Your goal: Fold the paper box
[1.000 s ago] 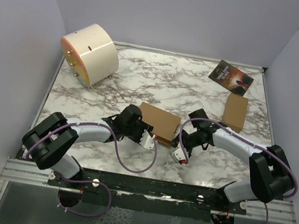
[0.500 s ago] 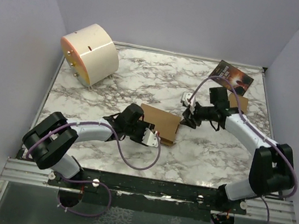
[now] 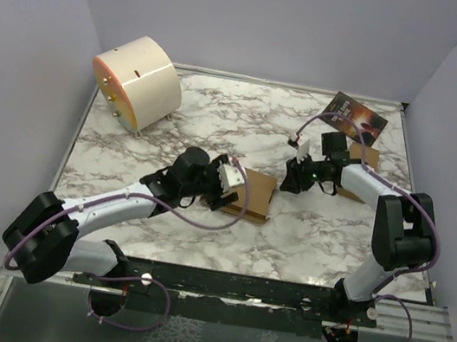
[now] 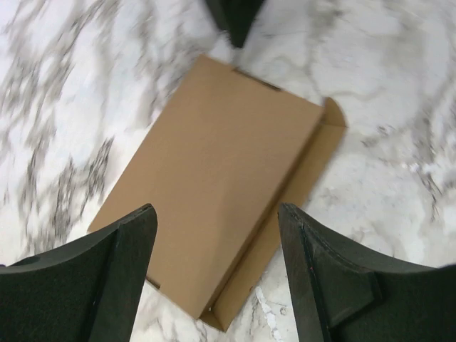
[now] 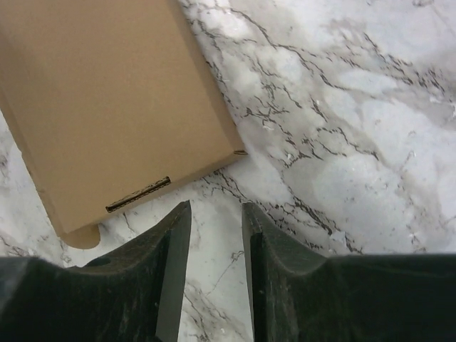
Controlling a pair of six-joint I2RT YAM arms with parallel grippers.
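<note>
The paper box (image 3: pixel 253 194) lies closed and flat on the marble, a brown rectangle with one side flap sticking out along its edge. My left gripper (image 3: pixel 234 188) hovers over its left end. In the left wrist view the fingers (image 4: pixel 121 263) stand wide apart above the box (image 4: pixel 221 171), and the left gripper (image 4: pixel 216 210) is open and empty. My right gripper (image 3: pixel 291 180) is just off the box's back right end. In the right wrist view the box (image 5: pixel 114 107) lies ahead with its slot facing me; the right gripper (image 5: pixel 215 206) is open a little over bare marble.
A smaller brown box (image 3: pixel 360 174) lies behind the right wrist, with a dark booklet (image 3: pixel 353 117) at the back right. A cream cylinder (image 3: pixel 138 81) stands at the back left. Purple walls close in the table on three sides.
The right gripper swung from the box's front right corner to its back right end and opened a little. The left gripper let go of the box's near edge, opened wide and rose over it.
</note>
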